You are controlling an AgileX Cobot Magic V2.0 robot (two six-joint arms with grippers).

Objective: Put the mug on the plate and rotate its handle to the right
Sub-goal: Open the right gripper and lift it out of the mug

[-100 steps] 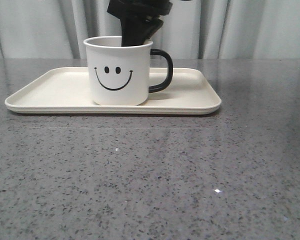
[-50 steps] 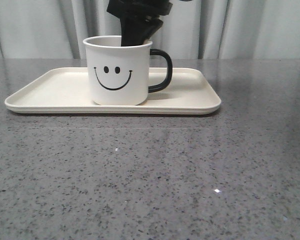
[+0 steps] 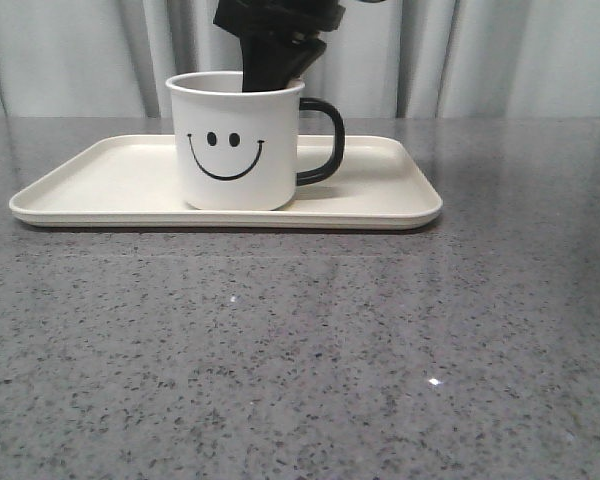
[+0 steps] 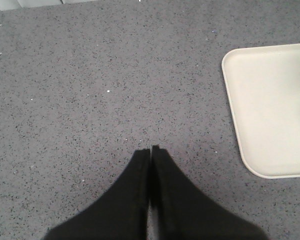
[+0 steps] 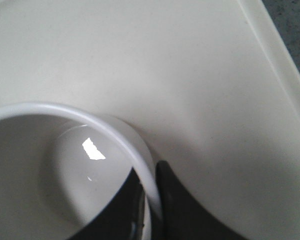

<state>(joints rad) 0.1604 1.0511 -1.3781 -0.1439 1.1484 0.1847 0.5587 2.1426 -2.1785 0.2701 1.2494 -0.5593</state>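
The jaws of the right gripper [image 5: 151, 200] pinch the wall of the mug [image 3: 237, 140], 1 finger inside and 1 outside the rim, while the left gripper [image 4: 151, 149] has its jaws pressed together over the bare grey table [image 4: 90, 90] beside the plate's corner. The mug stands upright on the plate [image 3: 110, 180], smiley face toward the front camera, and its black handle [image 3: 325, 140] points to the right.

The white mug [image 3: 237, 140] with a black smiley face stands upright on the cream rectangular plate [image 3: 380, 195], near its middle. Its black loop handle [image 3: 323, 140] points right in the front view.
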